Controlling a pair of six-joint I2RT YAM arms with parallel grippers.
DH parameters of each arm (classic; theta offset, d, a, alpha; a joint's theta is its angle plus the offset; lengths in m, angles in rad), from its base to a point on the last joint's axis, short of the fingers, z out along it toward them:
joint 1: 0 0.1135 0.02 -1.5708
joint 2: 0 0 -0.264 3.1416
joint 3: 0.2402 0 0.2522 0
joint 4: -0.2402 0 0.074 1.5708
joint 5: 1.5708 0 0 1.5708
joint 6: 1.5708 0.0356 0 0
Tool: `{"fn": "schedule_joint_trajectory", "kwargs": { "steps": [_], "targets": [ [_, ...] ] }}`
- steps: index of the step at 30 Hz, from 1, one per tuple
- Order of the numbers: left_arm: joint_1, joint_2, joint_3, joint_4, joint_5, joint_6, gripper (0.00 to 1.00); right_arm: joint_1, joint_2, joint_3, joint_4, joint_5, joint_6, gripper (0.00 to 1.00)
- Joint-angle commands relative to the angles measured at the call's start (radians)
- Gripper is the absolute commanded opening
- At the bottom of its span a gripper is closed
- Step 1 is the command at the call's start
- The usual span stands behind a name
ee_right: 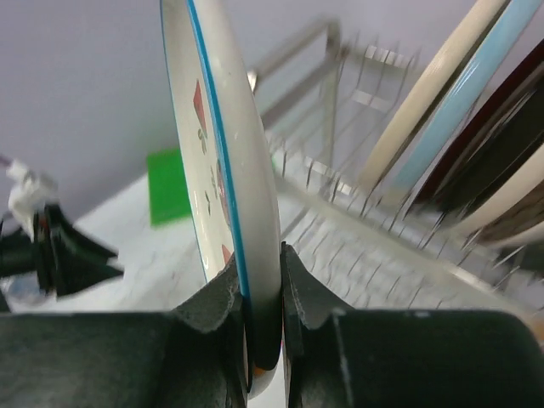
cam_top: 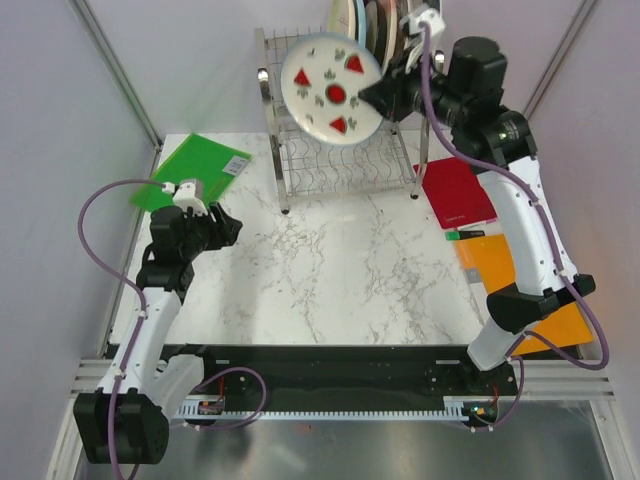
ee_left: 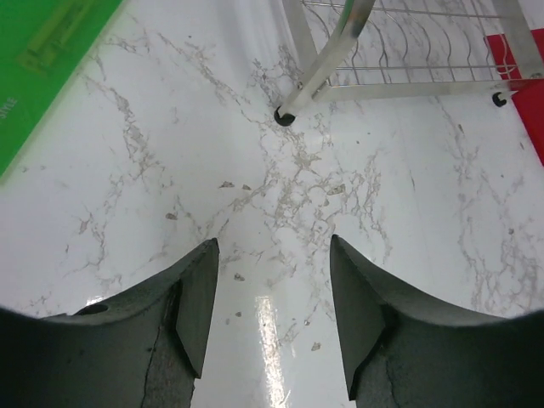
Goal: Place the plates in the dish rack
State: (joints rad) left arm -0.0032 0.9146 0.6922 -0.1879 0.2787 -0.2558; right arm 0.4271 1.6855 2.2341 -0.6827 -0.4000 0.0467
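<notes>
My right gripper (cam_top: 375,96) is shut on the rim of the white watermelon plate (cam_top: 331,89) and holds it upright above the chrome dish rack (cam_top: 340,170). In the right wrist view the plate (ee_right: 223,153) stands on edge between my pinching fingers (ee_right: 223,308), left of the plates that stand in the rack. A cream and light-blue plate (ee_right: 442,102) and a dark-rimmed plate (ee_right: 501,161) stand in the rack's upper tier, also in the top view (cam_top: 375,25). My left gripper (cam_top: 222,225) is open and empty low over the marble table; its fingers (ee_left: 197,306) frame bare marble.
A green mat (cam_top: 195,170) lies at the back left, and shows in the left wrist view (ee_left: 42,59). A red mat (cam_top: 457,190) and an orange mat (cam_top: 510,275) lie along the right side. The rack's foot (ee_left: 284,117) stands ahead of my left gripper.
</notes>
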Motion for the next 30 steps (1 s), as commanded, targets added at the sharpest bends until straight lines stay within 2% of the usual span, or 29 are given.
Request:
{"fn": "schedule_joint_trajectory", "kwargs": {
  "steps": [1, 5, 6, 7, 9, 10, 14, 18, 24, 30],
  "targets": [
    [-0.003, -0.089, -0.034, 0.047, -0.063, 0.090, 0.61, 0.027, 0.025, 0.162, 0.245, 0.157, 0.047, 0.00],
    [-0.004, -0.118, -0.068, 0.053, -0.072, 0.046, 0.60, 0.108, 0.068, 0.179, 0.343, 0.396, 0.010, 0.00],
    [-0.004, -0.120, -0.072, 0.050, -0.070, 0.038, 0.60, 0.130, 0.062, 0.161, 0.418, 0.488, -0.004, 0.00],
    [-0.003, -0.117, -0.082, 0.045, -0.061, 0.030, 0.60, 0.183, 0.053, 0.088, 0.473, 0.633, -0.019, 0.00],
    [-0.004, -0.121, -0.086, 0.044, -0.049, 0.009, 0.59, 0.232, 0.026, 0.014, 0.639, 0.742, -0.076, 0.00],
    [-0.003, -0.123, -0.092, 0.044, -0.041, 0.004, 0.58, 0.280, 0.026, -0.019, 0.673, 0.844, -0.109, 0.00],
    [-0.004, -0.128, -0.099, 0.044, -0.036, -0.011, 0.58, 0.372, 0.091, 0.007, 0.776, 1.071, -0.186, 0.00],
    [-0.003, -0.131, -0.109, 0.045, -0.026, -0.014, 0.58, 0.407, 0.103, -0.036, 0.926, 1.127, -0.272, 0.00],
    [-0.004, -0.131, -0.138, 0.059, 0.005, -0.034, 0.57, 0.432, 0.157, -0.013, 1.070, 1.202, -0.386, 0.00],
    [-0.004, -0.129, -0.154, 0.073, 0.025, -0.040, 0.57, 0.434, 0.212, 0.030, 1.121, 1.222, -0.461, 0.00]
  ]
}}
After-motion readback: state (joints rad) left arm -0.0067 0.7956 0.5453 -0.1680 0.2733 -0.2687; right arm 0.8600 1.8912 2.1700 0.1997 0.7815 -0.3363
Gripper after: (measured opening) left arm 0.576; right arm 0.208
